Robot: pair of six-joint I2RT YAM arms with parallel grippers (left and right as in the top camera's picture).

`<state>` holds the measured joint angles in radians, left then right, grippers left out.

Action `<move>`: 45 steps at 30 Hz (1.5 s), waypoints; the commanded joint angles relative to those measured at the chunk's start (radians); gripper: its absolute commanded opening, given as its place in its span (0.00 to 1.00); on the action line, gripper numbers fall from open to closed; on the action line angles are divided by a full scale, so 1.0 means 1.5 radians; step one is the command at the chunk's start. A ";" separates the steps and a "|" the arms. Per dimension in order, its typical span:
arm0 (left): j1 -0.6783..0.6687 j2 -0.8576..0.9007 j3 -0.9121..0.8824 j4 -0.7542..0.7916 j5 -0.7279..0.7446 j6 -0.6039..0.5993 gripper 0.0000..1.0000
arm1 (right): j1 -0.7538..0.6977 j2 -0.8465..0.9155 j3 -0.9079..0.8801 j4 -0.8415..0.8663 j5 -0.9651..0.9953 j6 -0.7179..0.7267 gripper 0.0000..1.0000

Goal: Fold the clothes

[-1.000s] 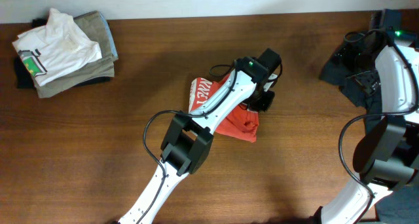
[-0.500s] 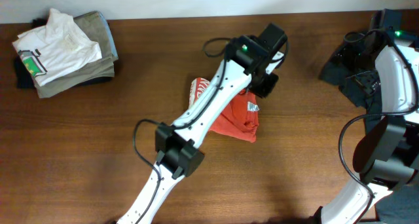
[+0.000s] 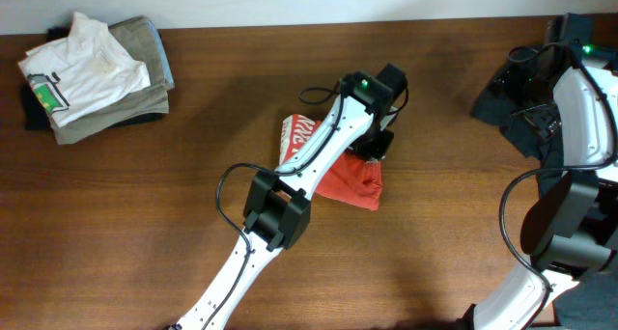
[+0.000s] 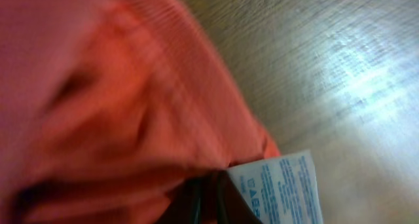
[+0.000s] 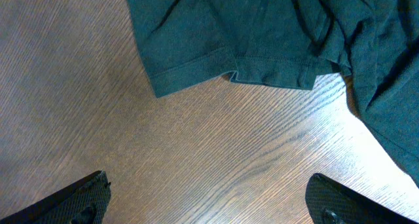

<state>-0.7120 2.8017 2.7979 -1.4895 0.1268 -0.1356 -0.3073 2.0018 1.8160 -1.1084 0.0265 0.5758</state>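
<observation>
T-shirt (image 3: 352, 180) mid-frame on the surface (image 3: 435, 233), bunched into a rough packet. Left pincer (image 4: 206, 201) looks clamped on its edge by the label (image 4: 278, 185). Right pincer (image 5: 209, 201) apart, far right. Judging half done; needs squaring up.

Dark teal garment (image 5: 275, 34), wooden table (image 5: 196, 152), gripper (image 5: 209, 204) spread wide
</observation>
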 commanded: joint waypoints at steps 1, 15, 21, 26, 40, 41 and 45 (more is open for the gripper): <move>-0.002 0.048 -0.004 0.042 0.076 -0.006 0.10 | -0.001 -0.002 0.004 -0.002 0.008 0.006 0.99; 0.000 0.034 0.227 0.014 0.059 0.019 0.30 | -0.001 -0.002 0.004 -0.002 0.008 0.006 0.99; 0.038 -0.021 0.227 -0.102 -0.089 -0.021 0.30 | -0.001 -0.002 0.004 -0.002 0.008 0.006 0.99; 0.099 -0.013 0.164 -0.121 -0.036 -0.021 0.30 | -0.001 -0.002 0.004 -0.002 0.008 0.006 0.99; 0.120 -0.013 -0.102 0.208 -0.160 0.006 0.31 | -0.001 -0.002 0.004 -0.002 0.008 0.006 0.99; 0.120 -0.016 -0.087 0.207 -0.199 0.006 0.31 | -0.001 -0.002 0.004 -0.002 0.008 0.006 0.99; 0.120 -0.051 -0.011 0.175 -0.251 0.006 0.31 | -0.001 -0.002 0.004 -0.002 0.008 0.006 0.99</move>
<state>-0.5419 2.7716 2.6938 -1.1999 -0.1143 -0.1234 -0.3073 2.0018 1.8156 -1.1088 0.0261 0.5758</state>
